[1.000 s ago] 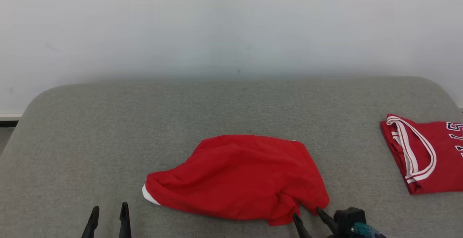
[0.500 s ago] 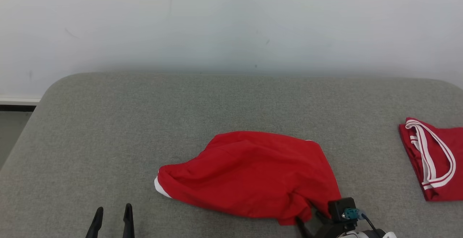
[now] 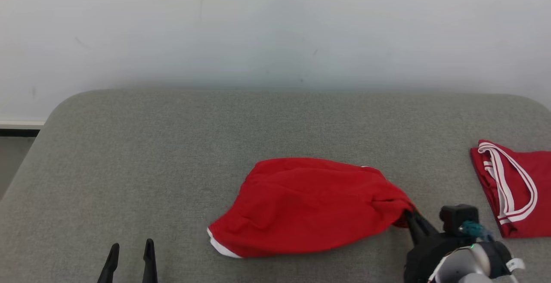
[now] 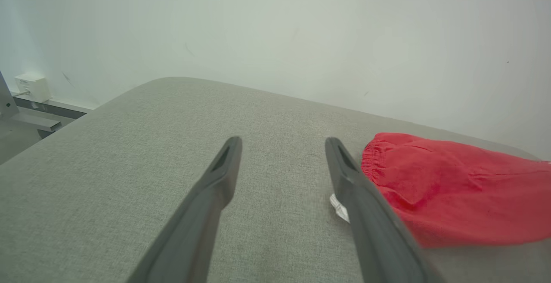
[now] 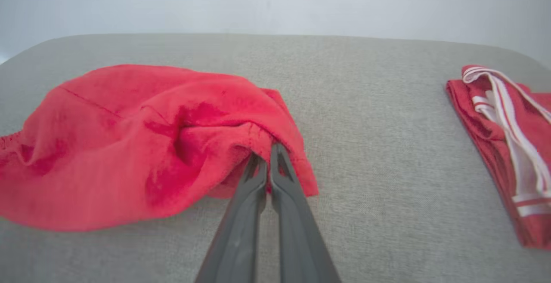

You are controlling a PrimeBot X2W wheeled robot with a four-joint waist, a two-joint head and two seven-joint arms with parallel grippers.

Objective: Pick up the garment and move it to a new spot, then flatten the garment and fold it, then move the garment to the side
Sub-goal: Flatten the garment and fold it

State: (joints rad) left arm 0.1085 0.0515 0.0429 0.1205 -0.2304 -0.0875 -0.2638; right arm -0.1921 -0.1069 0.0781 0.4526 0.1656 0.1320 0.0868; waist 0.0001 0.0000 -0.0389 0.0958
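The garment (image 3: 310, 207) is a plain red cloth with a white edge, lying crumpled on the grey padded table (image 3: 172, 145). My right gripper (image 3: 409, 216) is shut on the garment's right-hand corner; in the right wrist view the two fingers (image 5: 282, 175) press together with red cloth (image 5: 129, 141) bunched over their tips. My left gripper (image 3: 131, 250) stands open at the lower left, apart from the garment. In the left wrist view its fingers (image 4: 224, 167) are spread wide over bare table, with the garment (image 4: 452, 188) to their right.
A folded red jersey (image 3: 512, 188) with white trim lies at the table's right edge, also seen as the jersey (image 5: 508, 145) in the right wrist view. A pale wall (image 3: 275, 29) stands behind the table. The table's left edge (image 3: 38, 132) drops to the floor.
My right gripper has shut on the garment's right corner and pulled it rightward and up; the cloth has drawn in from the left. The camera shifted slightly. The left gripper has stayed put.
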